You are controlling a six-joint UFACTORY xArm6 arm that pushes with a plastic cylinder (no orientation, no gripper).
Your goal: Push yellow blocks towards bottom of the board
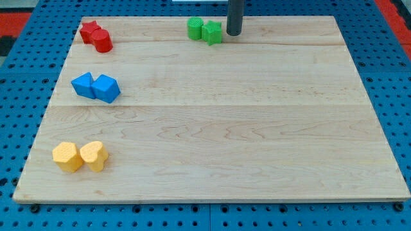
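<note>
Low at the view's left of the wooden worktop (212,141), touching side by side: yellow hexagonal block (67,156) and yellow heart-like block (94,155), likely light, rigid, easy-sliding; best pushed from their side faces, sideways. Farther right, at the top edge: my tip (234,33), just beside the green blocks (205,30), well apart from the yellow pair. No pincer fitted, so nothing held.
</note>
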